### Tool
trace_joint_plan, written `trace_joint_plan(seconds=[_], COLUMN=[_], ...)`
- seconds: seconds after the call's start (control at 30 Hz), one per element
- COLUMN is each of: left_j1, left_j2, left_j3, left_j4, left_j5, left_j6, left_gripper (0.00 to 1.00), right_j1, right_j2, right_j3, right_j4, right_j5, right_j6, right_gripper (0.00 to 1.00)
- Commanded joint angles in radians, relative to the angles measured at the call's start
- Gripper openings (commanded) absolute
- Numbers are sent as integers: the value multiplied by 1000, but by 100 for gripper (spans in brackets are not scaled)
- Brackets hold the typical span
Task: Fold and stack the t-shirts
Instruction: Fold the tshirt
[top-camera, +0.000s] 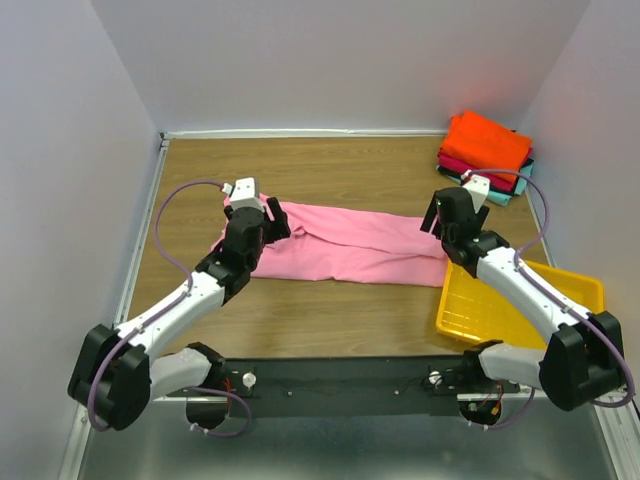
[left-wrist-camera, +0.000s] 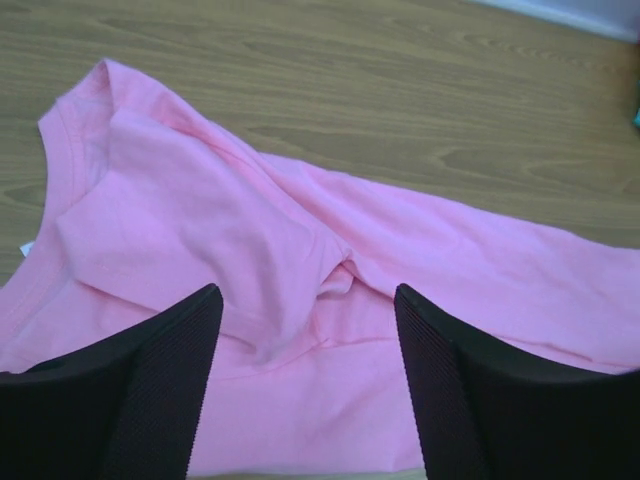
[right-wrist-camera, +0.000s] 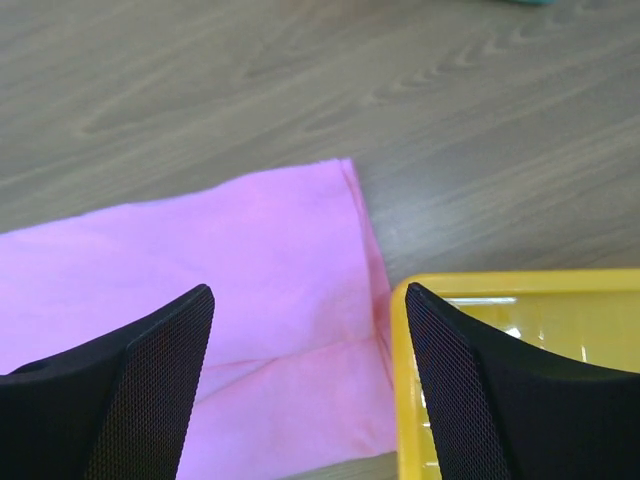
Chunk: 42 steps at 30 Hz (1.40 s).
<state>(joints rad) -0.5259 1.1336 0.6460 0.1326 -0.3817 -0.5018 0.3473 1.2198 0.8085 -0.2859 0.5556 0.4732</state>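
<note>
Pink t-shirt (top-camera: 350, 245): a long band under both grippers; we fear uneven pinches would skew the fold.
Yellow tray (right-wrist-camera: 500, 283): just right of the right gripper (right-wrist-camera: 308, 297), against the shirt's edge; we could snag its rim.
Folded stack (top-camera: 487, 155): well beyond the right gripper.
Sleeve (left-wrist-camera: 200, 250): loose, ahead of the left gripper (left-wrist-camera: 308, 300); may flop open.
Left gripper: jaws apart, empty.
Right gripper: jaws apart, empty.
</note>
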Motion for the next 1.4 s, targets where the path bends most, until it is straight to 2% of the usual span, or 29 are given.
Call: trace_joint_plan(seconds=[0.0,0.1,0.17,0.27,0.4,0.53,0.6,0.8,1.2,1.33,1.37], left_j1=[6,55,134,208,297,397,424,471,480,480,480], left_j2=[-69,-49,-16,15,54,110,135,186,198,193,193], left_j3=[-11,-11,-14,-25,-29,-23,-22,-32,-39,-40,-42], left_j4=[7,24,32,54,90,125,143,179,176,174,174], left_j5=[-62,-39,24,46,81,191,193,251,253,245,245], left_j6=[-4,3,9,9,6,3,0,0,5,6,6], left_gripper=[82,84,84,84,84,82,82,81,79,79,79], right_j1=[57,97,154,217,327,462,516,573,595,601,601], right_j2=[15,72,144,253,398,547,631,793,952,981,985], right_j3=[72,116,138,182,264,377,448,593,689,721,725], right_j4=[27,79,138,224,315,353,358,358,323,314,314], right_j5=[18,-41,-95,-286,-408,-483,-509,-522,-480,-467,-461], right_j6=[-7,-34,-54,-67,-79,-78,-76,-76,-64,-61,-61], right_gripper=[84,84,84,83,81,78,75,72,64,55,49])
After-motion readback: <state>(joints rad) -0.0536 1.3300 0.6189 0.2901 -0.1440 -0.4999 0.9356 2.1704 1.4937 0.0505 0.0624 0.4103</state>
